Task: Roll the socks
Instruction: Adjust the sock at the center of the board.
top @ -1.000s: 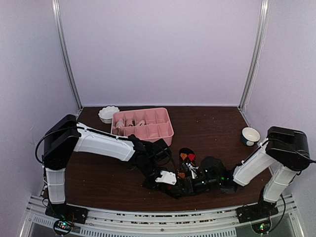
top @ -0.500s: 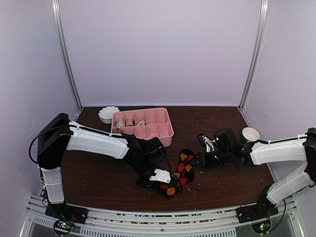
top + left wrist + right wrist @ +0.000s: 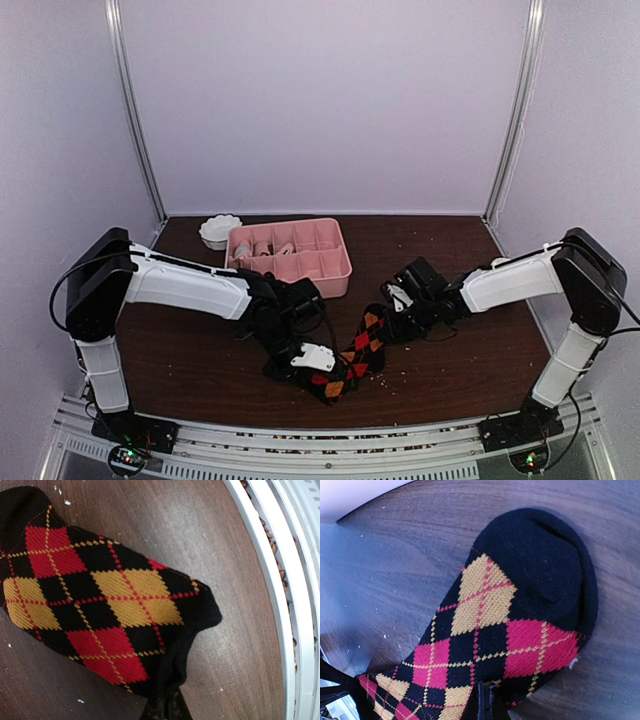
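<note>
One black argyle sock (image 3: pixel 362 345) with red and yellow diamonds lies stretched on the brown table between my two grippers. My left gripper (image 3: pixel 320 370) is shut on its near end; in the left wrist view the sock (image 3: pixel 100 595) fills the frame and the closed gripper (image 3: pixel 164 706) pinches its black edge. My right gripper (image 3: pixel 391 318) is shut on the far end; in the right wrist view the sock (image 3: pixel 510 610) lies flat with its black toe away from the gripper (image 3: pixel 487 702), which pinches its edge. No cream-white sock shows plainly.
A pink compartment tray (image 3: pixel 340 270) stands at the back centre-left with pale rolled items in some cells. A small white scalloped bowl (image 3: pixel 219 230) sits to its left. The white front rail (image 3: pixel 280 580) runs close to the left gripper.
The right gripper has swung from beside the left gripper at the front up and back, then left. The bunched sock is now drawn out long. The left gripper shifted slightly left.
</note>
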`<state>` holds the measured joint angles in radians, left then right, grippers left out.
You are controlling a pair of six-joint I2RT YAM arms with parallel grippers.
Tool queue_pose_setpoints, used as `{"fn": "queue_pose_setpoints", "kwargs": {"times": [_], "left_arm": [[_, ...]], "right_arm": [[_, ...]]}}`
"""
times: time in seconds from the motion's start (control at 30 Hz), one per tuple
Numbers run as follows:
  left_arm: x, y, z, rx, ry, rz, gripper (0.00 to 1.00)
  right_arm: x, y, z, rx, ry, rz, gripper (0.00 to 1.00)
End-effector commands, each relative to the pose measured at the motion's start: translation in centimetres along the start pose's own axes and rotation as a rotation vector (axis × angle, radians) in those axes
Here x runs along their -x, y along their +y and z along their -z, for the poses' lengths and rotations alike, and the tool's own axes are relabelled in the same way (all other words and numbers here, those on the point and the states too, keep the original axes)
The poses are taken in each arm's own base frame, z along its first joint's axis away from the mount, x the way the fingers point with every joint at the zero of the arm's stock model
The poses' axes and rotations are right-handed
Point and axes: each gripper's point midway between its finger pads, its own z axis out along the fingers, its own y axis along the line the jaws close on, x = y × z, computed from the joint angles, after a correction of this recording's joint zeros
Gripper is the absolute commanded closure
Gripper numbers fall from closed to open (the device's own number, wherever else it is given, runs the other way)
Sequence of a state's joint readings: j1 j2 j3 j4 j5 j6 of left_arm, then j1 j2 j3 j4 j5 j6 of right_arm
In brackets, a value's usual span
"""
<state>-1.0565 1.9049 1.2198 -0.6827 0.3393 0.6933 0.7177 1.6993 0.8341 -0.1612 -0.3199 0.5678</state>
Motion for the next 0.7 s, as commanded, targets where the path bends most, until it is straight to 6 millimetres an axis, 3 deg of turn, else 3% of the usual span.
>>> {"fn": "queue_pose_setpoints", "kwargs": {"times": [0.0,0.27,0.43,0.53,0.67], "left_arm": [[0.5,-0.8,1.2,-0.033,-0.025,0.008,1.0],[1.2,-1.5,1.4,-0.084,-0.047,0.034,1.0],[2.4,-0.5,0.7,-0.114,-0.062,0.077,1.0],[3.3,0.6,0.1,-0.133,-0.065,0.117,1.0],[4.0,1.4,-0.7,-0.169,-0.07,0.175,1.0]], "right_arm": [[-0.5,-1.8,-1.6,-0.116,0.057,0.023,1.0],[2.6,1.5,-3.1,-0.101,0.051,0.073,1.0],[3.6,2.9,-3.3,-0.086,0.021,0.091,1.0],[5.2,3.4,-1.5,-0.097,-0.08,0.118,0.95],[6.6,2.9,3.4,-0.141,-0.259,0.148,0.71]]}}
